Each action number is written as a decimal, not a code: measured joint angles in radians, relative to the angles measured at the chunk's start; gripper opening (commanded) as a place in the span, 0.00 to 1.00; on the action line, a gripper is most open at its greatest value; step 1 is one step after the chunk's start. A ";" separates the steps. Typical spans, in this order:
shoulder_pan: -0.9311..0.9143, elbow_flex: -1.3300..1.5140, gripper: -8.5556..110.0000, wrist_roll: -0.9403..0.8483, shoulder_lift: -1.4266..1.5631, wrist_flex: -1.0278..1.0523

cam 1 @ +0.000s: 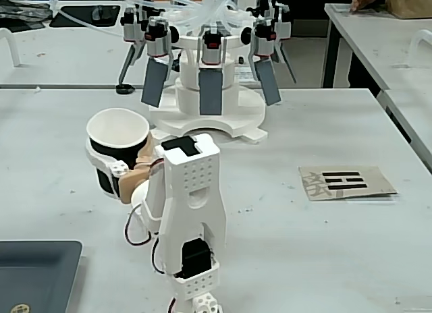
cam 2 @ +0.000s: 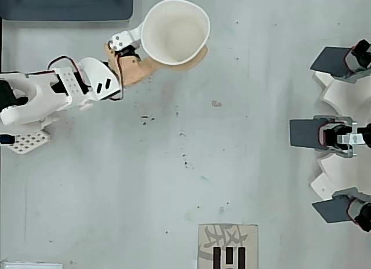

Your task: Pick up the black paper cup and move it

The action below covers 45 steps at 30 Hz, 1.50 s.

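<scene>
Printed card [cam 1: 346,182], dark tray [cam 1: 37,275]

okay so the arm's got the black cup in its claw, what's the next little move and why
Probably carry it sideways toward open table. The claw is shut on the black paper cup, which sits upright and looks clear of the table in the fixed view, so it seems ready to travel.
</scene>
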State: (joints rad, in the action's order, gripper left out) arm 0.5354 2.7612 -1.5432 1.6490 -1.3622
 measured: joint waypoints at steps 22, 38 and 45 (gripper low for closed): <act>-0.121 0.210 0.15 0.000 0.235 0.008; -0.307 0.230 0.17 0.000 0.252 0.077; -0.368 0.230 0.17 0.000 0.252 0.115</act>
State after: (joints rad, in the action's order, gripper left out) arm 0.1672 2.9913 -1.5432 1.9006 -1.2471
